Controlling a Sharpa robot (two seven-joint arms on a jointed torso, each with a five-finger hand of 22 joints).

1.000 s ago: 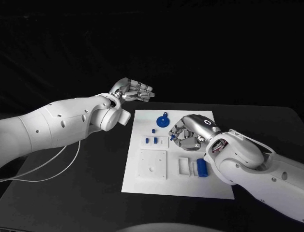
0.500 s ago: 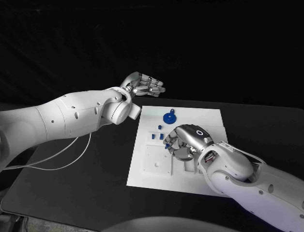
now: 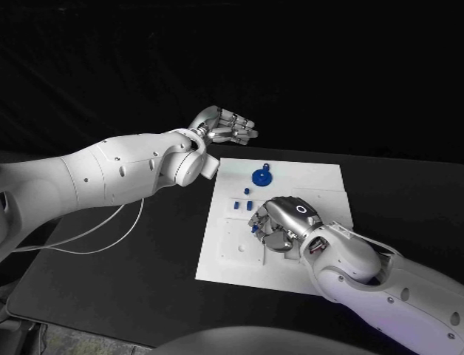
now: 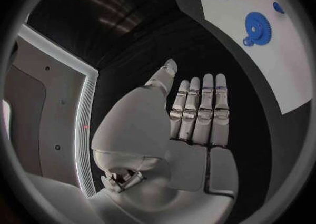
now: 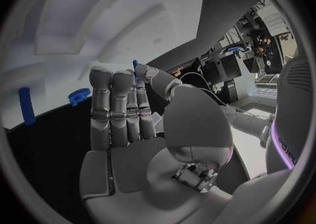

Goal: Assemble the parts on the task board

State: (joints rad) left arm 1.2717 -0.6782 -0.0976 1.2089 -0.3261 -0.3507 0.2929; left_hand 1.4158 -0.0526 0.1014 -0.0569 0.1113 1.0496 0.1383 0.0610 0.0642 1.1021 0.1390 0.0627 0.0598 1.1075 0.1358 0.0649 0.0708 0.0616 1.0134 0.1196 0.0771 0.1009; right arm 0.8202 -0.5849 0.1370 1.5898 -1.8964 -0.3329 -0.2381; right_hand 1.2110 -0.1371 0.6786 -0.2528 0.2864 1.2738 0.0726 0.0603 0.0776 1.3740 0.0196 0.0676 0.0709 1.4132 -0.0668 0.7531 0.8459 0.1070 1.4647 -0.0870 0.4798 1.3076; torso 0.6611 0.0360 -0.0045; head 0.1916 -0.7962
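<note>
- The task board (image 3: 296, 174), a white plate, lies in the middle of the black counter (image 3: 115, 281).
- A blue gear (image 3: 261, 177) sits near the board's far edge, with a smaller blue piece (image 3: 265, 165) just beyond it; the left wrist view shows the same gear (image 4: 259, 27) with a small blue knob touching its rim.
- Small blue pegs (image 3: 241, 205) stand in a row nearer the board's middle, just beside the right hand.
- A raised white square block (image 3: 239, 250) with small holes sits on the board's near left part.
- The right hand (image 3: 283, 222) is over the board's middle and covers the parts beneath it, so what lies under it cannot be told.
- In the right wrist view the right hand's fingers (image 5: 115, 110) lie curled towards the thumb and close together; a small blue part (image 5: 136, 66) shows at the tips, possibly pinched against the thumb, though that is not clear.
- That view also shows a blue bar (image 5: 26, 106) and a toothed blue piece (image 5: 79, 96) on the white surface.
- The left hand (image 3: 226, 127) is raised beyond the board's far left corner, well apart from the parts, holding nothing; its fingers (image 4: 197, 110) lie straight side by side, the thumb apart.
</note>
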